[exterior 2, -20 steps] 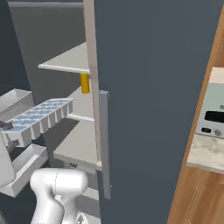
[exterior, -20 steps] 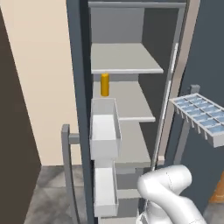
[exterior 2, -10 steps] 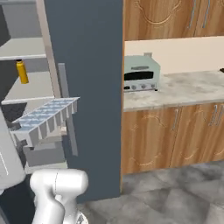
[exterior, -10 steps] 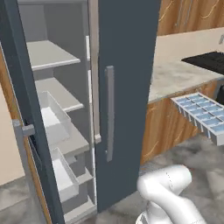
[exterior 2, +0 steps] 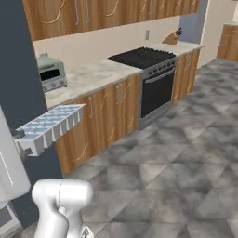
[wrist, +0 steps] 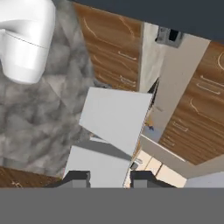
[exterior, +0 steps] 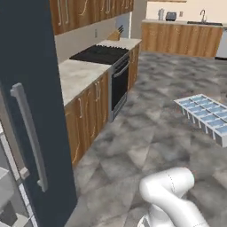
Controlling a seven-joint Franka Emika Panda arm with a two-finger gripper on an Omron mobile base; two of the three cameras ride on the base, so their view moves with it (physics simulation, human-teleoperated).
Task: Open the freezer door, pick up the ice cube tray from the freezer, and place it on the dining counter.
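Observation:
The ice cube tray (exterior: 205, 117), white with pale blue cells, hangs level in the air at the right of the left base view. It juts out at the left of the right base view as the ice cube tray (exterior 2: 50, 127). In the hand view my gripper (wrist: 110, 177) is shut on it, and the tray's (wrist: 114, 118) plain white underside runs away from the fingertips (wrist: 78, 177). A corner of the freezer's (exterior: 6, 188) light grey inside shows at the bottom left of the left base view. The freezer door and the dining counter are out of view.
The plain slate-blue door (exterior: 31, 66) with its grey handle (exterior: 29, 133) stands close on the left. Along the wall runs a wooden counter (exterior 2: 93, 74) with a toaster oven (exterior 2: 51, 72), a black stove (exterior 2: 142, 58) and a knife block (exterior 2: 174, 36). Grey tiled floor (exterior: 164, 102) stretches ahead.
The whole picture has swung away from the open freezer toward the stove and the floor, so the camera has moved. The tray stays in my gripper.

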